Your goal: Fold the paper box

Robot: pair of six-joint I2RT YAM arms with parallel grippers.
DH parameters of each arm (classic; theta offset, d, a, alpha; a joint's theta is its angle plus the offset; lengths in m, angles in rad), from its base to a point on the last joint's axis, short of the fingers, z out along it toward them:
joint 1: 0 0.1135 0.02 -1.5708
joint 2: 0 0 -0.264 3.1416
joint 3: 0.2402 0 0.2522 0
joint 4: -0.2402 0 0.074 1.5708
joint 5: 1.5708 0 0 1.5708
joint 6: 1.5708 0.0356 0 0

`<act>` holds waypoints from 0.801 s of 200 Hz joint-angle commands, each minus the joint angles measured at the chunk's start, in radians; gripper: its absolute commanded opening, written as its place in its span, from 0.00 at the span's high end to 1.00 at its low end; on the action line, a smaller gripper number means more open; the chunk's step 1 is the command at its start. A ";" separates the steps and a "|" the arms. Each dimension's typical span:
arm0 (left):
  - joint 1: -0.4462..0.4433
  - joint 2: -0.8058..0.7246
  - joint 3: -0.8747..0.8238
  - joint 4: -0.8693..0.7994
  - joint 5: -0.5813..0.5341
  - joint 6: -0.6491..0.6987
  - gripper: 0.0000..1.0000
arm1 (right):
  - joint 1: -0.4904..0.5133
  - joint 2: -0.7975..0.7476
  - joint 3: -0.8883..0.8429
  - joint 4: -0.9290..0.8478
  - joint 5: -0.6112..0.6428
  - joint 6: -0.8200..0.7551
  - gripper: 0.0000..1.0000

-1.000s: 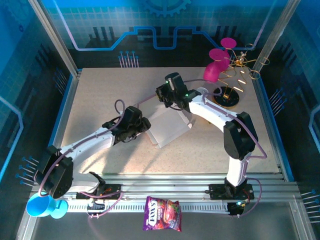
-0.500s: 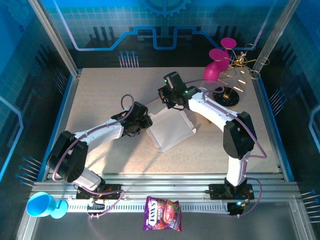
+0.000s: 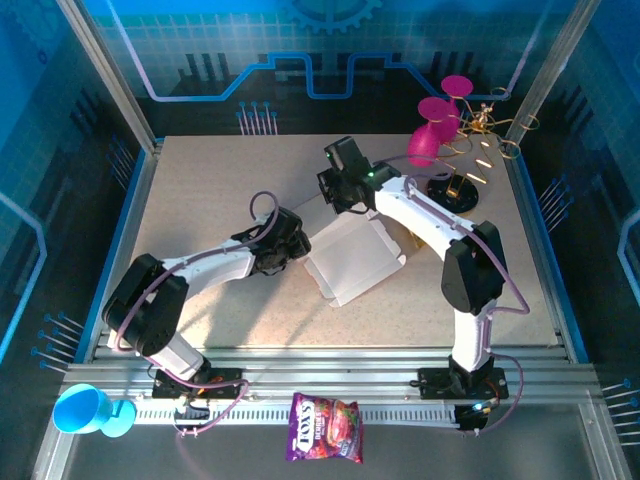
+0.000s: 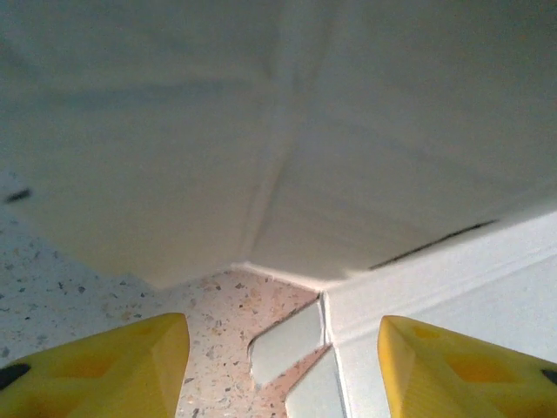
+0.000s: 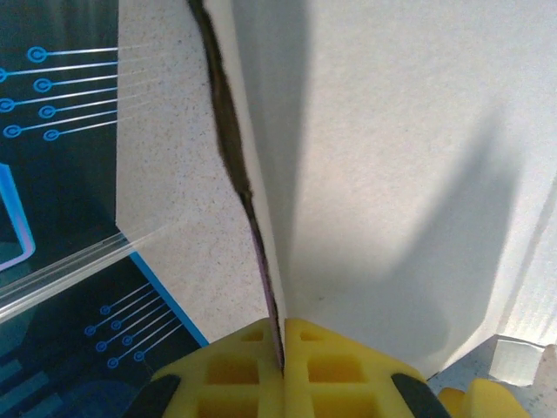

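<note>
Your right arm [image 3: 430, 225] hides the far edge of the paper box [image 3: 355, 262]; at the left wrist it's blurred and cropped.

left arm [image 3: 200, 268] and right arm [image 3: 425, 222]: white links, black joints, purple cables [image 3: 258, 200]; yellow jaws with square recesses.

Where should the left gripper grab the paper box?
Probably the lifted flap's free edge, coming in low from the box's left. That flap tilts up off the table, leaving room for a finger under it. The right gripper pinches the far edge.
</note>
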State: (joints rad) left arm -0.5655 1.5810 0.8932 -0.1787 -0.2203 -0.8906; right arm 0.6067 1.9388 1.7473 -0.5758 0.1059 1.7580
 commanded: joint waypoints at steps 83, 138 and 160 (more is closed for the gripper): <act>-0.024 -0.259 -0.069 -0.104 -0.042 -0.159 0.31 | -0.053 0.172 0.494 -0.532 0.020 0.136 1.00; 0.020 -0.107 -0.008 0.073 0.029 0.030 0.34 | -0.059 0.305 0.807 -0.815 -0.001 0.174 1.00; 0.021 -0.080 0.004 0.141 0.027 0.090 0.35 | -0.065 0.312 0.824 -0.843 -0.015 0.190 1.00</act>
State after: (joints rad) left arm -0.5453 1.4796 0.8494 -0.1570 -0.2115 -0.9104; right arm 0.5549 2.2288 2.5294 -1.2659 0.0971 1.9015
